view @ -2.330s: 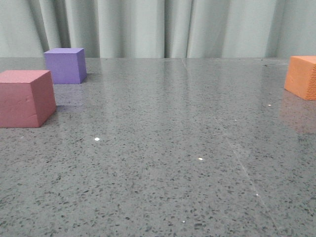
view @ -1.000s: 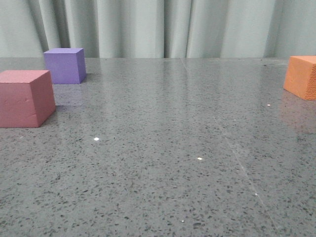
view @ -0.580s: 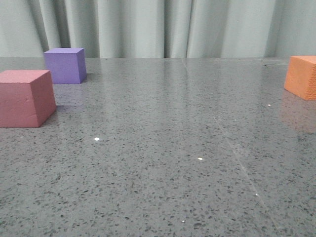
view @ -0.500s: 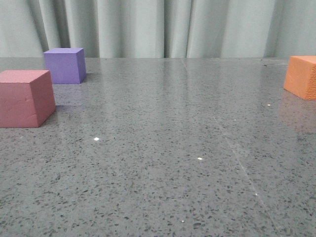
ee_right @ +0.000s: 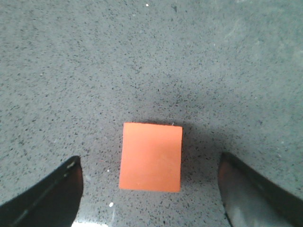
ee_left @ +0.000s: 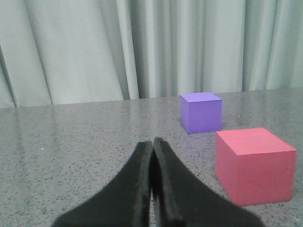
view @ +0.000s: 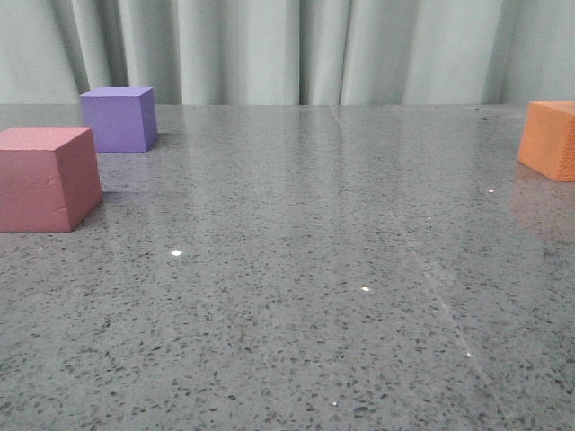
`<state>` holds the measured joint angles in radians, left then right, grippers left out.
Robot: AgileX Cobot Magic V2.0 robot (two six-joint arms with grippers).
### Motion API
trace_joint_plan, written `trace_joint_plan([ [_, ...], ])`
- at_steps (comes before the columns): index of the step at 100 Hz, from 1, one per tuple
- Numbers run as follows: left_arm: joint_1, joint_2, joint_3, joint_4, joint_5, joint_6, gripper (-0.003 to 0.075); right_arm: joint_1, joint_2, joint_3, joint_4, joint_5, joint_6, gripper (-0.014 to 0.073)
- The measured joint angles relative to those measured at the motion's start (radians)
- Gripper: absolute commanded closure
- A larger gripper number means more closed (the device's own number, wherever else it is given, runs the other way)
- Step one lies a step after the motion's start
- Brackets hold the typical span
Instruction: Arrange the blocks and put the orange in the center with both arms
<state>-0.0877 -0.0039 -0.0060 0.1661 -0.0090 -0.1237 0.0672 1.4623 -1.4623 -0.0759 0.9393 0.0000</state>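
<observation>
While the right gripper (ee_right: 150,187) hangs above the glossy grey speckled stone tabletop (ee_right: 94,61) with its two black pointed fingers (ee_right: 49,191) spread wide, the orange foam cube (ee_right: 151,156) sits on the stone directly below, in the gap between those fingers and touching neither. One finger shows at each side of the cube, both well clear of its faces. A soft shadow lies on the stone around the cube.

Seen from the front, the same orange cube (view: 548,140) rests at the far right edge of the table, partly cut off by the frame, and neither arm appears in that view.

On the other arm, the left gripper (ee_left: 152,144) has its black fingers pressed together, tip against tip, with nothing between them. Beyond and to one side of those closed tips stands the dusty pink-red foam cube (ee_left: 254,164), flat on the tabletop and apart from the fingers. Farther out past it sits the purple foam cube (ee_left: 200,112), near the pink-red one but not touching it. Behind both hangs a pale grey-green pleated curtain (ee_left: 94,47).

From the front, the pink-red cube (view: 48,178) and the purple cube (view: 119,118) are at the left side of the table, far across the bare stone from the orange cube.
</observation>
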Motion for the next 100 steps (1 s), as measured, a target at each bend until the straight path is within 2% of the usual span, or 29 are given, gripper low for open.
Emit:
trace_joint_plan([
  [24,0.000,0.000,0.000,0.000,0.000,0.000,0.0739,-0.075,0.085,-0.011,0.124,0.013,-0.069,0.0011],
  [100,0.000,0.000,0.000,0.000,0.000,0.000,0.0739,-0.079,0.220,-0.012,0.132,0.013,-0.077,0.0011],
])
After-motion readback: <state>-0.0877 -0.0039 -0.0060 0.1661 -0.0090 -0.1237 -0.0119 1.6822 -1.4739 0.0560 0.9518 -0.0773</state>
